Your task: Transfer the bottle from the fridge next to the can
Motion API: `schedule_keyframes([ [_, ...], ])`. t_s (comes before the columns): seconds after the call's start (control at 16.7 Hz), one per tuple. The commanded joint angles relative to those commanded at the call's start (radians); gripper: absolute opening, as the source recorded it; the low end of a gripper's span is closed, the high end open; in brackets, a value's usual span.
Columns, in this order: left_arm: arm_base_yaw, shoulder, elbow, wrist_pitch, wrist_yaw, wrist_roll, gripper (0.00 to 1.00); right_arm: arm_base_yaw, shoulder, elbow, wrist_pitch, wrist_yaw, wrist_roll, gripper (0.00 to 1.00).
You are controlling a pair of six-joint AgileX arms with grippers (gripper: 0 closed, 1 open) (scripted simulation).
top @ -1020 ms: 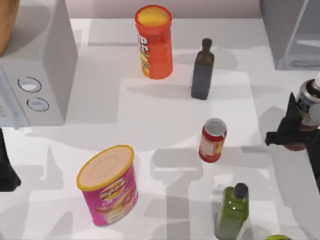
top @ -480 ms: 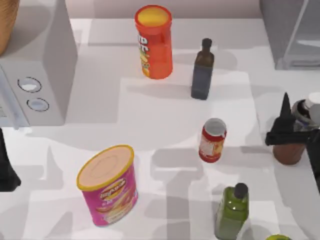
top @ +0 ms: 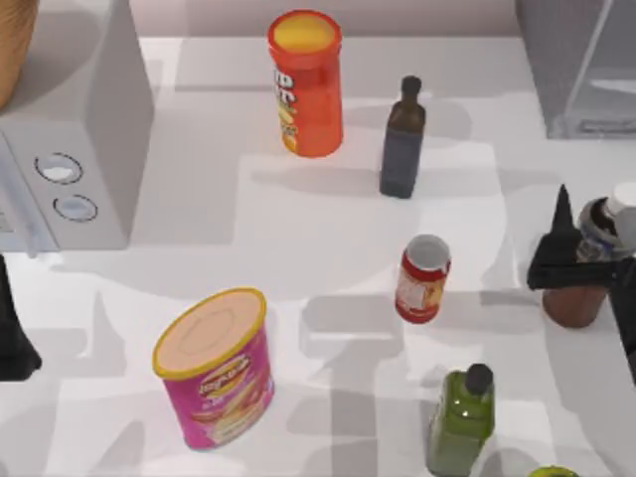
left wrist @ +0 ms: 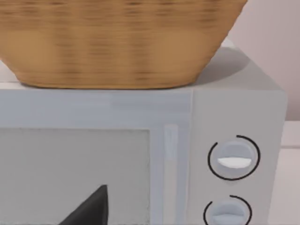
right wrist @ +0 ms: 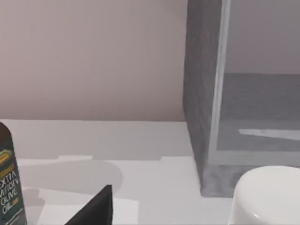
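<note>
The bottle [top: 586, 266] is already out of the fridge [top: 581, 65] and stands upright on the table at the right edge, right of the can [top: 422, 278] with a gap between them. The right gripper [top: 576, 263] sits around its upper part, though I cannot tell whether it is pinching or spread. What seems left is letting go and backing off; the left gripper [top: 12, 333] is parked at the left edge.
</note>
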Motion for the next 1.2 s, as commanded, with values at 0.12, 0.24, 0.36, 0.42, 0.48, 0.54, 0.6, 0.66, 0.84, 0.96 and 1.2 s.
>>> schedule_keyframes([
  [0.12, 0.000, 0.000, 0.000, 0.000, 0.000, 0.000, 1.00, 0.024, -0.020, -0.032, 0.012, 0.024, 0.000, 1.00],
  [0.24, 0.000, 0.000, 0.000, 0.000, 0.000, 0.000, 1.00, 0.057, -0.045, -0.075, 0.027, 0.056, 0.001, 1.00],
  [0.36, 0.000, 0.000, 0.000, 0.000, 0.000, 0.000, 1.00, 0.075, -0.060, -0.099, 0.036, 0.074, 0.000, 1.00],
  [0.42, 0.000, 0.000, 0.000, 0.000, 0.000, 0.000, 1.00, 0.075, -0.061, -0.099, 0.036, 0.074, 0.000, 1.00],
  [0.48, 0.000, 0.000, 0.000, 0.000, 0.000, 0.000, 1.00, 0.075, -0.061, -0.099, 0.036, 0.074, 0.000, 1.00],
  [0.54, 0.000, 0.000, 0.000, 0.000, 0.000, 0.000, 1.00, 0.071, -0.056, -0.096, 0.034, 0.072, 0.000, 1.00],
  [0.6, 0.000, 0.000, 0.000, 0.000, 0.000, 0.000, 1.00, 0.071, -0.056, -0.096, 0.034, 0.072, 0.000, 1.00],
  [0.66, 0.000, 0.000, 0.000, 0.000, 0.000, 0.000, 1.00, 0.066, -0.067, -0.096, 0.026, 0.065, 0.000, 1.00],
  [0.84, 0.000, 0.000, 0.000, 0.000, 0.000, 0.000, 1.00, 0.028, -0.161, -0.099, -0.057, 0.007, -0.001, 1.00],
  [0.96, 0.000, 0.000, 0.000, 0.000, 0.000, 0.000, 1.00, -0.012, -0.272, -0.112, -0.165, -0.055, 0.001, 1.00],
  [1.2, 0.000, 0.000, 0.000, 0.000, 0.000, 0.000, 1.00, -0.110, -0.582, -0.153, -0.475, -0.199, 0.008, 1.00],
])
